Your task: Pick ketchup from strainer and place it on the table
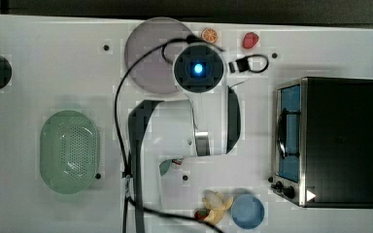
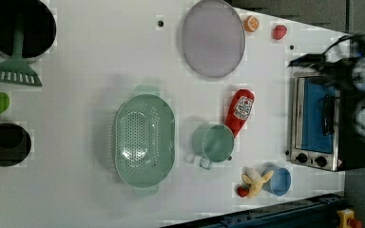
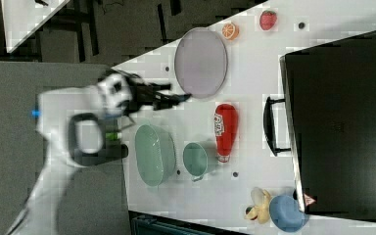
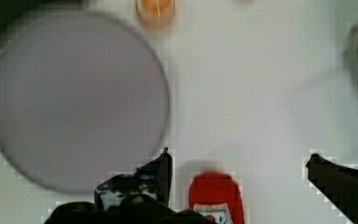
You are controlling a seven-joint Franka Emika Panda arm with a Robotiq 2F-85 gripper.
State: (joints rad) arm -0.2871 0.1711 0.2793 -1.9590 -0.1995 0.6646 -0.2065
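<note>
- The ketchup (image 2: 240, 111) lies on its side on the surface (image 2: 85, 57), outside the strainer (image 2: 144, 139). It sits just beside the green cup (image 2: 217, 142), between the grey-lilac plate (image 2: 213, 38) and the cup; the strainer basin holds nothing.
- The tool (image 4: 237, 163) stands wide, with nothing between its fingers; the bottle's red base lies below the gap.
- Handling, as a judgement: a plastic squeeze bottle is probably light and somewhat yielding, with a smooth, slippery skin. Grip across the broad labelled body, not the tapering cap end, with moderate force to avoid squeezing.
- The left view shows the whole bottle, its label and the dotted strainer bottom.
- In the top view the arm covers the bottle; the right view shows its white cap end touching or nearly touching the cup.
- The wrist view shows finger spacing against the bottle.
</note>
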